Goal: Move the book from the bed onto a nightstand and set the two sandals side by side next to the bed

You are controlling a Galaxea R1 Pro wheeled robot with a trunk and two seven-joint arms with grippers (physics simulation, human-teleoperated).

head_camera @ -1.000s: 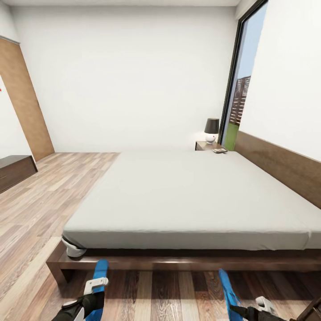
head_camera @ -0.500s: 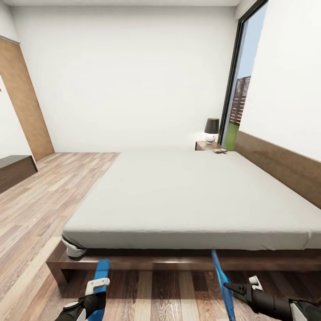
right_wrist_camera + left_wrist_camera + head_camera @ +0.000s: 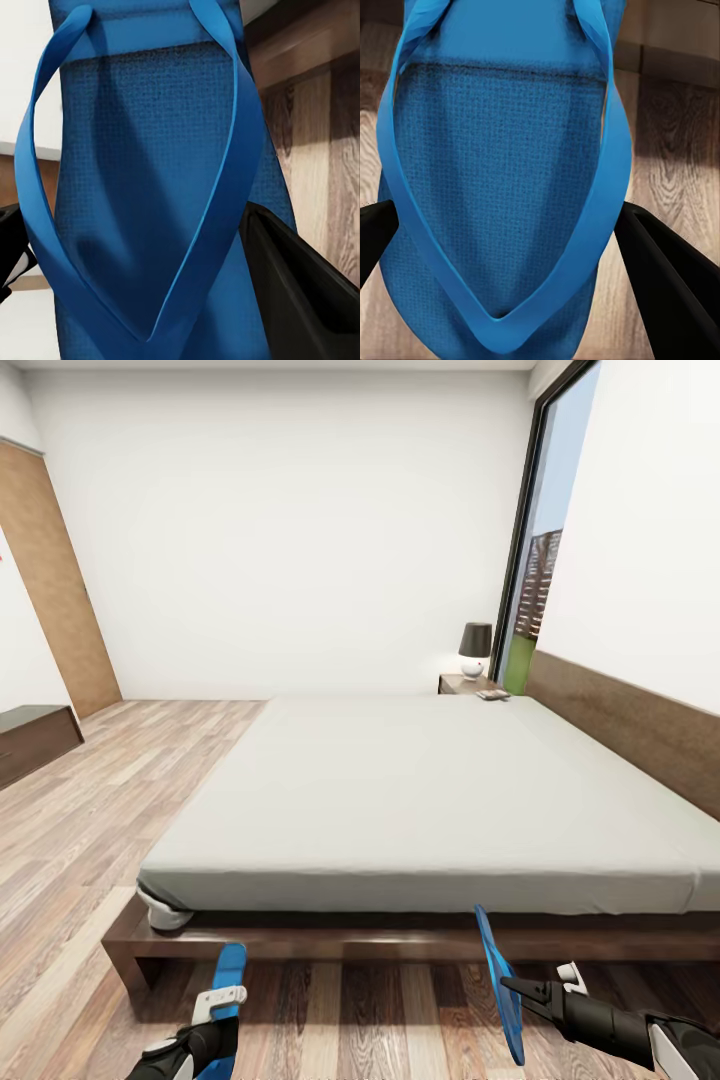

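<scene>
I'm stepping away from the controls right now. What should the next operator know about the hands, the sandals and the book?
Left hand: shut on the left sandal, low at the bed's foot.
Right hand: shut on the right sandal, turned edge-on above the floor.
Book: a small dark thing, likely it, lies by the lamp at the far nightstand; too small to tell if it is on it.
Done: both sandals picked up.
Left: set them side by side beside the bed; check the book.

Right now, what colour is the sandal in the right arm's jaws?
Bright blue, sole and straps alike; the sandal shows best in the right wrist view.
</scene>
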